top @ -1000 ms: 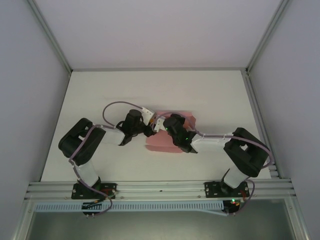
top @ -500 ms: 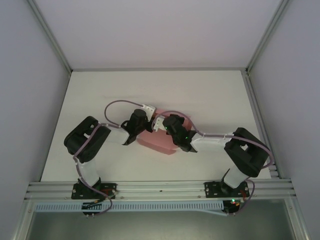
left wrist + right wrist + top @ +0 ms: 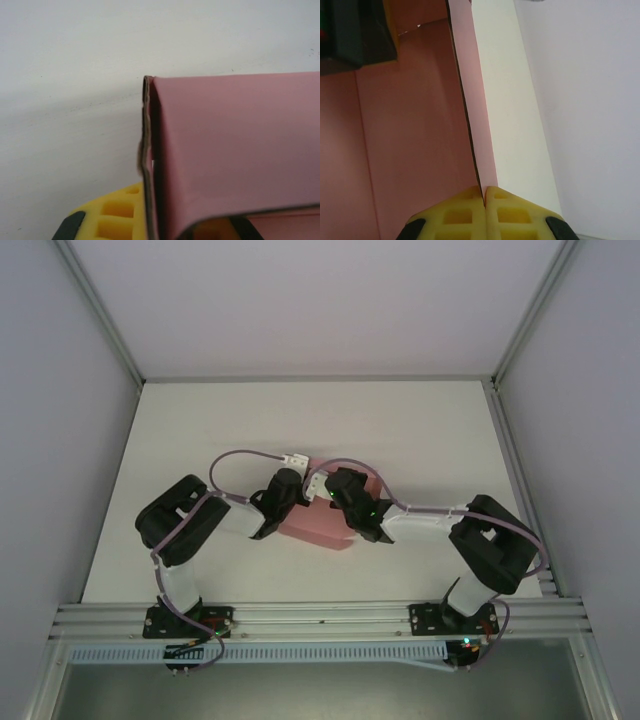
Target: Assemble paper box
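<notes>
Seemingly, right gripper (image 3: 484, 194) pinches paper box (image 3: 316, 528).

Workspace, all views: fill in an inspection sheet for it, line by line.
Surface: white table, with faint specks in the left wrist view.
Job's things: salmon-pink paper box, partly folded, lying between the two wrists.
Clutter: nothing seen.
Grippers: right gripper has its pads shut on the edge of a card wall; left gripper straddles a folded wall, but its grip cannot be judged.
Cables: purple cables arch over both wrists, close above the box.
Surroundings: pale enclosure walls; aluminium rail along the near edge.
</notes>
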Tool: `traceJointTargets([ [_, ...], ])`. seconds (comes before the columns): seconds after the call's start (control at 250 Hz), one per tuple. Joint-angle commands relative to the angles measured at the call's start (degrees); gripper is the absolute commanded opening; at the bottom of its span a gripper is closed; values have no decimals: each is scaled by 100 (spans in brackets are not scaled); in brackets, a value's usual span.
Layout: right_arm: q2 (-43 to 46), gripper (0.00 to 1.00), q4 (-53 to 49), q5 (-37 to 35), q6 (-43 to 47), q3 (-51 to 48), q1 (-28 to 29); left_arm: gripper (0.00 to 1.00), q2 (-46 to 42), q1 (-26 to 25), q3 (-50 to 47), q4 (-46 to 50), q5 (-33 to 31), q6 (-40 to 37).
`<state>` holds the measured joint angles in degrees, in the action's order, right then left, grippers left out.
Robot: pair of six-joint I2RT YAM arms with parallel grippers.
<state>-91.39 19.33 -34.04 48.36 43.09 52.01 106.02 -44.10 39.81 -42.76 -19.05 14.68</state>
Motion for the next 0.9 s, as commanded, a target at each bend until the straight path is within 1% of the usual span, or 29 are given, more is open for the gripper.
traceJointTargets([
  [0.0,-81,0,-858,236,-307,-178,-41,17,10,225,-105,277,-734,232],
  [0.044,-71,0,-877,229,-301,-169,-41,21,-71,225,-125,258,-570,219],
  [0.084,-71,0,-896,215,-302,-160,-41,28,-160,210,-170,225,-515,264],
  [0.144,-88,0,-878,163,-301,-161,-38,30,-298,202,-189,272,-418,274],
  [0.2,-103,0,-879,148,-306,-150,-42,37,-437,194,-229,274,-221,250],
  [0.256,-98,0,-875,159,-302,-140,-41,46,-540,182,-275,205,-6,177],
  [0.387,-125,0,-869,157,-301,-112,-42,51,-617,145,-124,340,268,170],
  [0.423,-130,0,-870,146,-306,-102,-37,54,-641,106,-114,290,295,133],
  [0.467,-125,0,-830,148,-304,-119,-41,61,-665,67,-107,240,304,92],
  [0.507,-114,0,-802,120,-290,-132,-37,62,-661,50,-52,302,290,85],
  [0.583,-68,0,-758,86,-268,-133,-42,62,-670,50,90,479,271,48],
  [0.639,-16,0,-714,65,-259,-147,-38,55,-661,46,173,611,251,-5],
  [0.695,32,0,-669,41,-236,-150,-41,51,-632,44,228,728,235,-43],
  [0.767,74,0,-629,-18,-208,-123,-41,49,-578,43,237,787,264,-37],
  [0.811,94,0,-606,-54,-200,-103,-41,43,-548,47,216,821,273,15],
  [0.894,112,0,-557,-137,-190,-43,-50,39,-538,39,147,862,276,53],
])
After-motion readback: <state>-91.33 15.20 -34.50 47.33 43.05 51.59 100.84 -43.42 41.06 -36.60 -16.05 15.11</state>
